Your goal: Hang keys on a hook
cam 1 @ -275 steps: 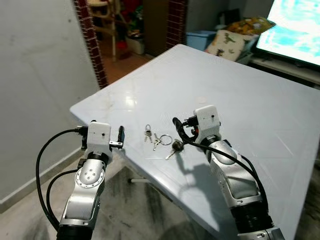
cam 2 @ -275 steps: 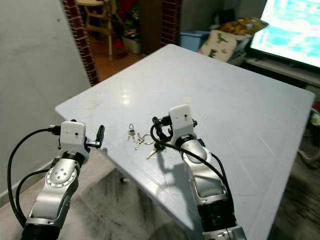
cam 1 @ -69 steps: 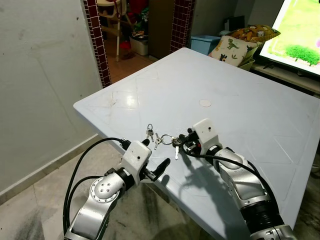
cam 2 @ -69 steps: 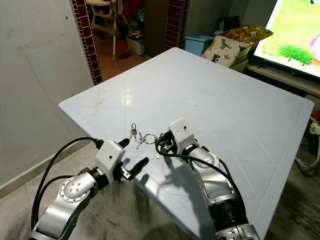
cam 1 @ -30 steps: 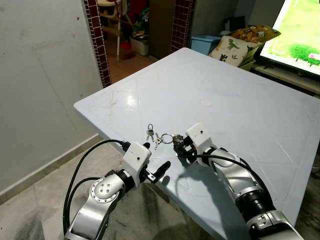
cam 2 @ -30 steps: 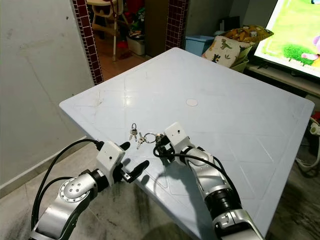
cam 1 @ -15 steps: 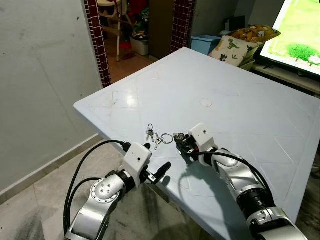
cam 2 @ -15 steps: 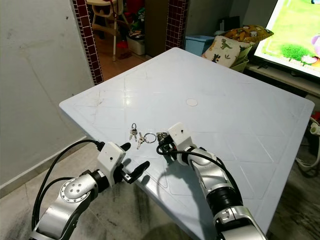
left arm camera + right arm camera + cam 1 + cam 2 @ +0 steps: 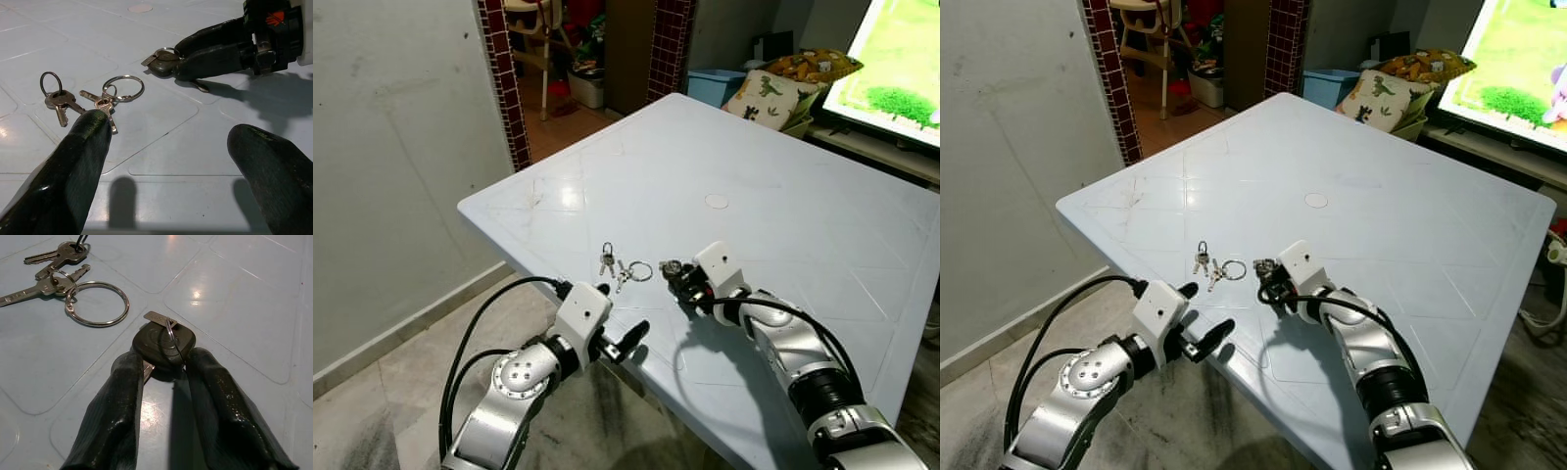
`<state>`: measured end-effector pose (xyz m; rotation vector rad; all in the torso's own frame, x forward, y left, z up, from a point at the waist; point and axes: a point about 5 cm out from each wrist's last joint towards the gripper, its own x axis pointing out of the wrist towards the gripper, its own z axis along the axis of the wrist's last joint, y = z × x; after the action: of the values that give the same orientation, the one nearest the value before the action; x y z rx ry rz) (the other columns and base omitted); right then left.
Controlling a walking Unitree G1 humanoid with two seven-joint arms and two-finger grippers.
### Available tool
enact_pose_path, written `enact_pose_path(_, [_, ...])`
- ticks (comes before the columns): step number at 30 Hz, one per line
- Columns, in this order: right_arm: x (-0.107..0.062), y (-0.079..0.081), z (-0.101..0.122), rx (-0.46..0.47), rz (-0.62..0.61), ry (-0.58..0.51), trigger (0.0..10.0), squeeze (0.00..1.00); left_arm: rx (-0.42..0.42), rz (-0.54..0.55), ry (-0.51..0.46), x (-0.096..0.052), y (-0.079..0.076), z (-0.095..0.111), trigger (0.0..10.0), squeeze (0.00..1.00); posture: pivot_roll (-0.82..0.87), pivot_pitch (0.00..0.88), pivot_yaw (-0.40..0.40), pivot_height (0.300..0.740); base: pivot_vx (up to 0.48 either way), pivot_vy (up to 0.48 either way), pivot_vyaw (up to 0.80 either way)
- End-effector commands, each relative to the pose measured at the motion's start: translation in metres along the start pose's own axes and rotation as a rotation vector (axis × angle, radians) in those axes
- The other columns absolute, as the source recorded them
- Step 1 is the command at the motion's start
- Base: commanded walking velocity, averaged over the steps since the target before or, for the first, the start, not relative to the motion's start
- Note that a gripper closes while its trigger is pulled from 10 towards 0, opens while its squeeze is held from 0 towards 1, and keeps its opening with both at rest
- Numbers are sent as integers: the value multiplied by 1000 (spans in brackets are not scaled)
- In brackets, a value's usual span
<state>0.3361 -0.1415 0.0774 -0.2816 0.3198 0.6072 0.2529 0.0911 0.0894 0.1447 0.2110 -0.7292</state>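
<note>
A bunch of small silver keys on a steel ring lies on the white table near its front corner. Just right of the ring, my right gripper is shut on a black-headed key that carries its own small ring and tag. The key sits between both fingers, at or just above the tabletop and apart from the big ring. My left gripper hovers open at the table's front edge, pointing at the bunch, with nothing between its fingers.
A grey wall runs along the left, with a brick-framed doorway behind. A lit screen, a dinosaur cushion and a blue box stand beyond the table's far side. A small round mark is on the tabletop.
My right gripper has come down to the black-headed key and drawn it slightly away from the ring and silver keys. The left arm has moved closer to the silver keys.
</note>
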Motion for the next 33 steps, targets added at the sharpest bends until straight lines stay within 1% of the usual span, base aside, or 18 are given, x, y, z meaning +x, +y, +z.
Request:
enact_pose_path(1, [-1, -4, 3, 12, -2, -11, 0, 0, 1, -14, 7, 1, -2, -1, 10000, 0, 51, 0, -62, 740, 0, 0, 0])
enact_pose_path(9, [-1, 1, 0, 28, 15, -23, 0, 0, -2, -14, 9, 0, -1, -1, 10000, 0, 46, 0, -56, 740, 0, 0, 0])
enact_pose_path(16, [-2, 0, 2, 59, 2, -44, 0, 0, -1, -22, 14, 0, -1, -2, 10000, 0, 43, 0, -51, 740, 0, 0, 0])
enact_pose_path(26, [-1, 4, 1, 108, -34, -65, 0, 0, 3, -26, 19, -1, -1, -4, 10000, 0, 50, 0, -43, 740, 0, 0, 0])
enact_pose_path(28, [-1, 2, 4, 127, -54, -82, 0, 0, 8, -17, 13, -1, -1, -3, 10000, 0, 49, 0, -44, 740, 0, 0, 0])
enact_pose_path(29, [0, -2, 11, 149, -85, -121, 0, 0, 11, -1, 11, 2, 2, -3, 10000, 0, 50, 0, -43, 740, 0, 0, 0])
enact_pose_path(33, [-2, -6, 16, 200, -114, -155, 0, 0, 31, 27, -7, 1, 4, 0, 10000, 0, 46, 0, -39, 740, 0, 0, 0])
